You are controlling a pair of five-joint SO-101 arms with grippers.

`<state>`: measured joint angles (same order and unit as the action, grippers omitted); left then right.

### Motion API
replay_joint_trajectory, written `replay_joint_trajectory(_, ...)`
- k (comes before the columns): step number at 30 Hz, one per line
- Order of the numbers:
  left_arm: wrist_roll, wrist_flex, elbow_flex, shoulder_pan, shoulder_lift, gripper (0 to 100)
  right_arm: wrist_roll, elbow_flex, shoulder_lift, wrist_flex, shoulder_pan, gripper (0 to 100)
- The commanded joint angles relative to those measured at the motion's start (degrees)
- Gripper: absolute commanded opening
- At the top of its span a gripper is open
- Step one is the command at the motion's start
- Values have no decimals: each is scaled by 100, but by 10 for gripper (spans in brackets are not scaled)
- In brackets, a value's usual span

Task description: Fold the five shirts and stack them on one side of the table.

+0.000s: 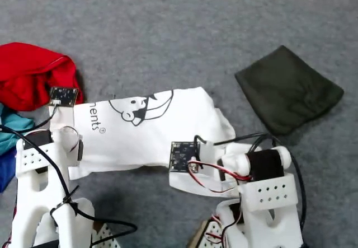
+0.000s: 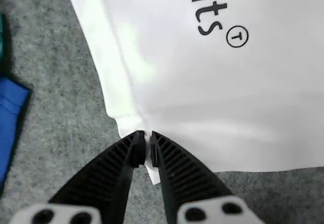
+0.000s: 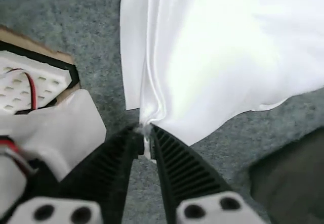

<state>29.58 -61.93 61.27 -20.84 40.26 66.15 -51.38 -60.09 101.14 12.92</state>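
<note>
A white shirt (image 1: 140, 127) with black print lies spread across the middle of the grey table (image 1: 168, 46). My left gripper (image 2: 147, 145) is shut on a corner of the white shirt (image 2: 202, 82) at its near left edge. My right gripper (image 3: 147, 138) is shut on a bunched fold of the white shirt (image 3: 212, 52) at its near right side. In the high view the left arm (image 1: 45, 169) stands at the shirt's left end and the right arm (image 1: 246, 169) at its right end.
A folded dark olive shirt (image 1: 288, 88) lies at the right of the table. A crumpled red shirt (image 1: 31, 74) sits at the far left, with teal cloth (image 1: 11, 130) and blue cloth (image 2: 10, 113) beside it. The arm bases occupy the near edge.
</note>
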Motion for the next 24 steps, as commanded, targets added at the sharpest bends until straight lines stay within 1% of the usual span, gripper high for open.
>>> replay_joint_trajectory(1, 35, -18, -79, 0, 101, 29, 176, -40, -75, 79, 40, 81)
replay_joint_trajectory(5, 26, -35, -79, -26, 110, 144, 492, -40, -75, 88, 31, 234)
replay_joint_trajectory(6, 26, -97, -105, -79, 154, 162, 598, -40, -75, 97, 22, 260)
replay_joint_trajectory(8, 44, -343, -369, -211, 110, 163, 677, -4, -75, 97, -4, 282)
replay_joint_trajectory(13, 53, -1046, -1433, -738, 101, 165, 668, 127, -75, 97, -22, 250)
replay_joint_trajectory(15, 53, -1380, -1934, -809, 101, 164, 668, 426, -48, 97, -233, 221)
replay_joint_trajectory(17, 53, -1732, -2391, -809, 92, 153, 695, 840, -22, 97, -514, 166)
replay_joint_trajectory(18, 26, -1864, -2593, -791, 92, 124, 695, 1051, -22, 88, -655, 126)
replay_joint_trajectory(20, -35, -1996, -2884, -642, 92, 27, 695, 1420, 4, 79, -804, 22)
replay_joint_trajectory(21, -149, -2022, -2963, -563, 84, 12, 686, 1560, 66, 79, -831, 0)
replay_joint_trajectory(22, -334, -2013, -2998, -475, 84, 36, 668, 1692, 180, 79, -840, 23)
replay_joint_trajectory(24, -756, -1943, -3042, -255, -40, 41, 615, 1956, 505, 44, -866, 52)
